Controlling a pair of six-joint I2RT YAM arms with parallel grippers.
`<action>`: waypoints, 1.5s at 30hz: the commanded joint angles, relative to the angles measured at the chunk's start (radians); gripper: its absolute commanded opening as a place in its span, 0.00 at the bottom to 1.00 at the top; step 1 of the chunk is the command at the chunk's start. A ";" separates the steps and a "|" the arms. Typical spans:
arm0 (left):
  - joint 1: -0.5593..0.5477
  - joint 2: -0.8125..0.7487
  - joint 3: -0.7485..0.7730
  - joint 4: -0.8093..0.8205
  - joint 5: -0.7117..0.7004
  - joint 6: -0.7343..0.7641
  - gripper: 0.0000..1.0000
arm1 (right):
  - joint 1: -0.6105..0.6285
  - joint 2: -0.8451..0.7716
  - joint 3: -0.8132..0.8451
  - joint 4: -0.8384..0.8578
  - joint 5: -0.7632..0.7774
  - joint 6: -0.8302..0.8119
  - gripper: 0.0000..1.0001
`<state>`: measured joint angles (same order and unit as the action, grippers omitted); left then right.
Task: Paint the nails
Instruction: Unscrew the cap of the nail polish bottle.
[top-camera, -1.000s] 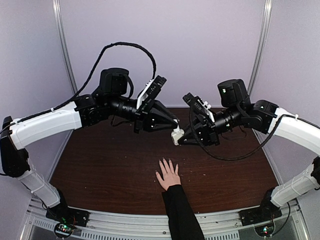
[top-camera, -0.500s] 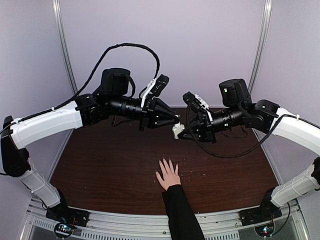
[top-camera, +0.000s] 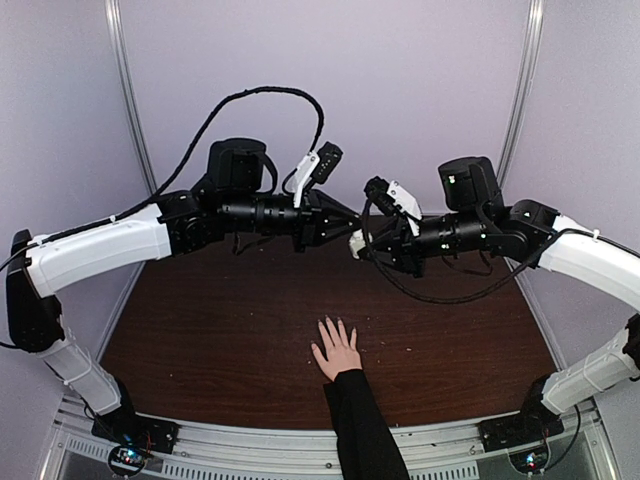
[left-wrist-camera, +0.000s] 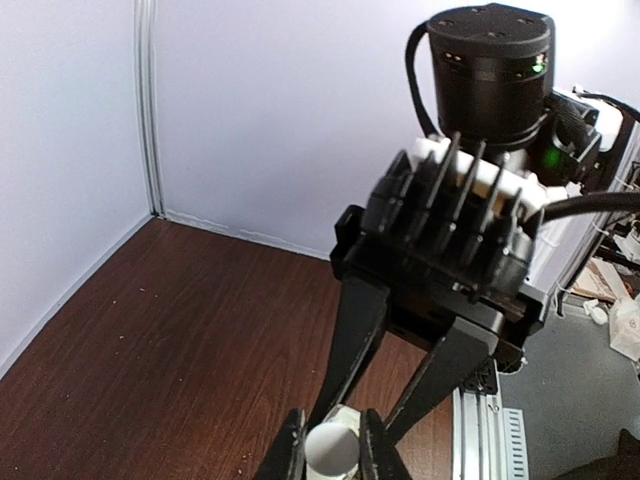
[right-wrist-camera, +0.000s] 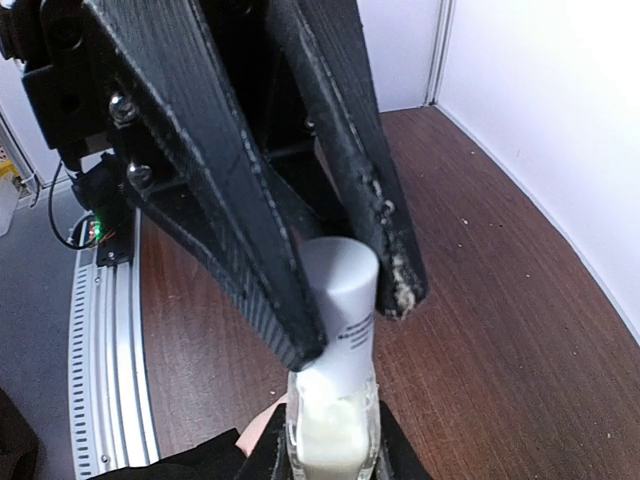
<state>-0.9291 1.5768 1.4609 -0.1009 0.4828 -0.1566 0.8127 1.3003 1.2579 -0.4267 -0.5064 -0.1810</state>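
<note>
Pale lilac walls (top-camera: 400, 80) are closing in a dark brown wooden table (top-camera: 200, 320). Above its far middle, the left gripper (left-wrist-camera: 332, 455) is pinching the white cap (left-wrist-camera: 332, 445) of a small clear bottle (right-wrist-camera: 332, 430), with one finger pressing on each side of the cap. The right gripper (right-wrist-camera: 332, 462) is clamping the bottle's body, which is holding a pale, creamy liquid. The two arms are meeting tip to tip in mid-air, the left reaching in from the left and the right from the right. The bottle is hanging well above the tabletop, touching nothing but the two grippers. Below it and nearer the arm bases, a light-skinned hand (top-camera: 337, 352) is lying flat on the table. Its fingers are spreading and pointing away from the bases, and a black sleeve (top-camera: 360, 425) is covering the forearm. The nails (top-camera: 330, 325) are sitting at those fingertips, too small to be showing any colour. Hand and bottle are lying well apart.
</note>
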 joint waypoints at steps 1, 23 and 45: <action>0.000 0.021 -0.002 0.080 -0.147 -0.085 0.00 | 0.005 -0.029 0.007 0.060 0.132 0.004 0.00; 0.020 -0.063 -0.018 0.030 -0.267 -0.102 0.42 | 0.000 -0.015 -0.002 0.066 0.212 0.032 0.00; 0.052 -0.139 -0.116 0.146 0.448 0.106 0.62 | -0.010 -0.024 0.018 0.034 -0.488 0.027 0.00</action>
<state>-0.8761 1.4174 1.3464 -0.0555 0.8139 -0.0601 0.8009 1.2675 1.2259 -0.3855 -0.8597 -0.1574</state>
